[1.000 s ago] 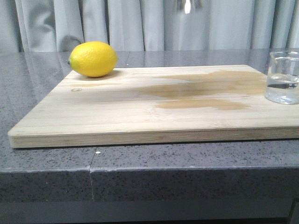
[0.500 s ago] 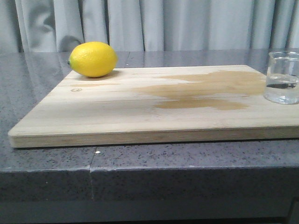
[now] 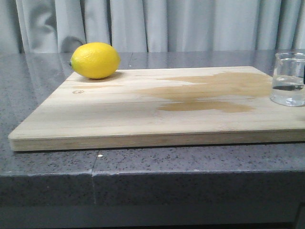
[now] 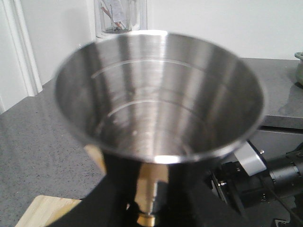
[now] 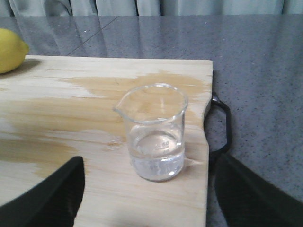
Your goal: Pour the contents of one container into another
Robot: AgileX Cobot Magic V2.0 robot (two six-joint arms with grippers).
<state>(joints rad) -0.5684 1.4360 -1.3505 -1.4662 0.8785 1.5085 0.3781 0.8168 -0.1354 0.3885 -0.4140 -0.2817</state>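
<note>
1. In the right wrist view, the right gripper [image 5: 150, 198] is spread wide; its two dark fingers [image 5: 45, 196] sit at either side of the frame with nothing between them.
2. The glass beaker [image 5: 154, 132] stands upright just beyond the gap between those fingers, untouched by either one. It holds a shallow layer of clear liquid, and its pouring spout points toward the wet side of the board.
3. The beaker rests near the edge of the wooden cutting board [image 5: 94, 94], close to a dark handle [image 5: 222, 125] that curves off the board's side.
4. A darker wet patch [image 3: 209, 90] spreads across the board from the beaker toward the middle.
5. A lemon [image 3: 95, 60] lies at the board's far left corner, well apart from the beaker [image 3: 288, 78], which the front view cuts off at its right edge.
6. In the left wrist view, the steel jigger [image 4: 158, 94] fills the frame, its open cone tilted toward the camera with measuring lines visible inside.
7. The left gripper [image 4: 147, 208] clamps the jigger's narrow gold waist, dark fingers on either side.
8. Behind everything lie the grey stone counter [image 3: 47, 171] and a pale curtain [image 3: 143, 24].
</note>
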